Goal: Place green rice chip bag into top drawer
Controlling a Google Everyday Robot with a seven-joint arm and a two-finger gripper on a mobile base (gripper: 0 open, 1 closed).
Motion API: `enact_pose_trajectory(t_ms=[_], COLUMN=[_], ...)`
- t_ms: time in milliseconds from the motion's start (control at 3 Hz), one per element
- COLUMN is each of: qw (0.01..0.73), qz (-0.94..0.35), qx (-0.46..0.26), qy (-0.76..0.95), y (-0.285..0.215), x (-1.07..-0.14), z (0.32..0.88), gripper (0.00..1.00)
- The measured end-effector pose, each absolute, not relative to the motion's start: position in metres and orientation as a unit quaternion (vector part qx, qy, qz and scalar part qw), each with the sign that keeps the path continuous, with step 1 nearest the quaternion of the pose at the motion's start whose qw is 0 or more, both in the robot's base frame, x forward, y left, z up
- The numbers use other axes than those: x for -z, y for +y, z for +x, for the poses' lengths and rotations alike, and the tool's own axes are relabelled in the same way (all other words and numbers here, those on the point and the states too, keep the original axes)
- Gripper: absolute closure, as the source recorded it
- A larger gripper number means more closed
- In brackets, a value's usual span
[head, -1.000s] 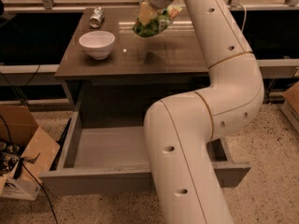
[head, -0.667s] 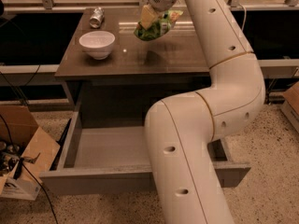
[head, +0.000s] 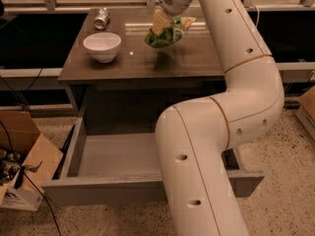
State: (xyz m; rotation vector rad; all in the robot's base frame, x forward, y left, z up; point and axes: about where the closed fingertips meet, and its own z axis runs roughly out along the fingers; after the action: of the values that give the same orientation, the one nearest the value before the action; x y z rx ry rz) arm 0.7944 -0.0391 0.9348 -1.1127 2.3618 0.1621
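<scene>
The green rice chip bag (head: 169, 33) hangs crumpled in the air over the middle of the brown table top (head: 192, 58). My gripper (head: 160, 23) is shut on the bag's upper edge, its pale fingers (head: 159, 21) pinching it just below the white wrist. The top drawer (head: 115, 156) stands pulled out below the table, grey and shallow, with its flat front panel (head: 103, 191) nearest the camera. My white arm covers the drawer's right half.
A white bowl (head: 102, 46) sits on the table's left side. A metal can (head: 102, 17) lies at the back left. A cardboard box (head: 25, 162) with cables stands on the floor left of the drawer. A window rail runs behind the table.
The gripper with the bag has moved slightly towards the camera and lower over the table. Bowl, can and drawer have not moved.
</scene>
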Motion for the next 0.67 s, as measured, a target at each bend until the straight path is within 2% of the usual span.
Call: enact_pose_trajectory(t_ms=[667], qw=[0.191], qz=[-0.475], qx=[-0.08], qy=[0.855], y=[-0.034], x=[-0.897], z=[0.771], gripper=[1.0])
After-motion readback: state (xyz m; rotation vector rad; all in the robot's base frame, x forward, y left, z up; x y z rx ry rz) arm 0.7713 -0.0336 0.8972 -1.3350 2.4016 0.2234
